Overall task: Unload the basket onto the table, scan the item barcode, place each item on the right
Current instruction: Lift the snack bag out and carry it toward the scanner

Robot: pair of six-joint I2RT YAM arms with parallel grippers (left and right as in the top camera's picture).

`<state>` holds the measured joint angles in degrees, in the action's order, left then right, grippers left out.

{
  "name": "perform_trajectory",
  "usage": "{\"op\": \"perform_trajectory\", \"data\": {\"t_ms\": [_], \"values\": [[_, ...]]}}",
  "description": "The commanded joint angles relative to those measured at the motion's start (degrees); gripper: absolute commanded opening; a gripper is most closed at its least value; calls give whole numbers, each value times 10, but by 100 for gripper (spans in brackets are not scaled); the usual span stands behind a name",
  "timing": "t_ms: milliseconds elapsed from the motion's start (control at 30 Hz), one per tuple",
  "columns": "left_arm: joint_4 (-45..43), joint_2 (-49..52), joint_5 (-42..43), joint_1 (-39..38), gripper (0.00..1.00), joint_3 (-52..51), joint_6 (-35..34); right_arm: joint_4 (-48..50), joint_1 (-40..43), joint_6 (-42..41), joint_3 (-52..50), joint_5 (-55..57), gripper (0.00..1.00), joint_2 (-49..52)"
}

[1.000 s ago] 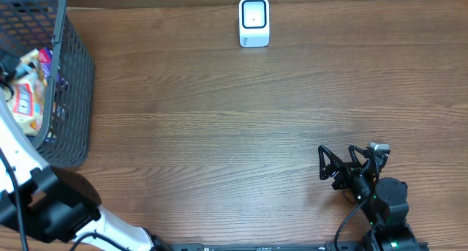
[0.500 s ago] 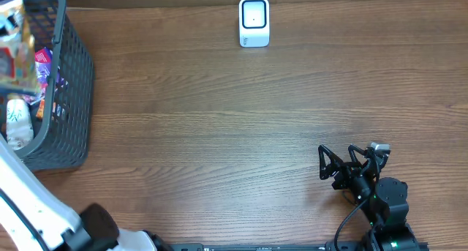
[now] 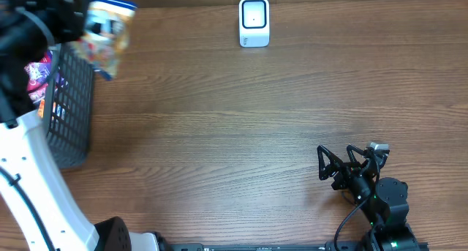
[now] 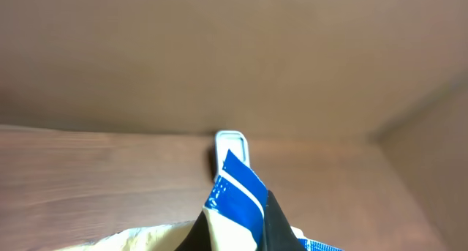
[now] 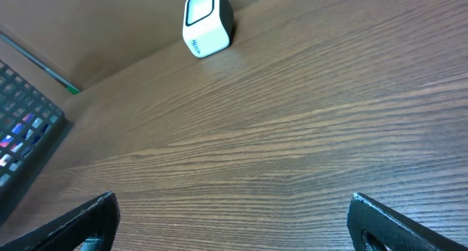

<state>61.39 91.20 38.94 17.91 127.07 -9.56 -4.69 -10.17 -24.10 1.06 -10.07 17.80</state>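
Blurred left tool [image 3: 80, 18] is clamped on a packet [image 3: 110, 33] by the basket [image 3: 72, 126]. Right tool [image 3: 344, 165] gapes apart, the scanner [image 3: 254, 22] well away.

Your left arm [image 3: 29, 170] stretches to the far-left corner, left gripper [image 3: 77, 17] clamped shut on the snack packet [image 3: 110, 35] — your right gripper [image 3: 338, 160] sits near the front edge at right, fingers spread wide.

left arm [image 3: 36, 170] — white link, black joints | right arm [image 3: 384, 196] — black, cabled, green LED
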Motion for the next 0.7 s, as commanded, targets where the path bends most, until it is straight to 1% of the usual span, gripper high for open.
{"op": "perform_trajectory", "data": {"t_ms": [0,133,167,267,433,500,600,667], "values": [[-7,3,25,-90,4,-58,122,9,-3,-43,-3,-1,100,0],[-69,3,34,-160,4,-149,132,19,-3,-77,-3,-2,100,0],[-94,3,46,-174,4,-175,132,19,-3,-77,-3,-2,100,0],[-188,3,118,-209,4,-263,122,18,-3,-77,-3,-2,100,0],[-356,10,175,-241,4,-409,30,18,-3,-76,-3,-1,100,0],[-423,15,212,-251,4,-461,-5,18,-3,-76,-3,-1,100,0],[-520,27,261,-267,4,-524,-64,14,-3,-76,-3,8,100,0],[-575,35,278,-282,4,-554,-92,14,-2,-76,-3,10,100,0]]}}
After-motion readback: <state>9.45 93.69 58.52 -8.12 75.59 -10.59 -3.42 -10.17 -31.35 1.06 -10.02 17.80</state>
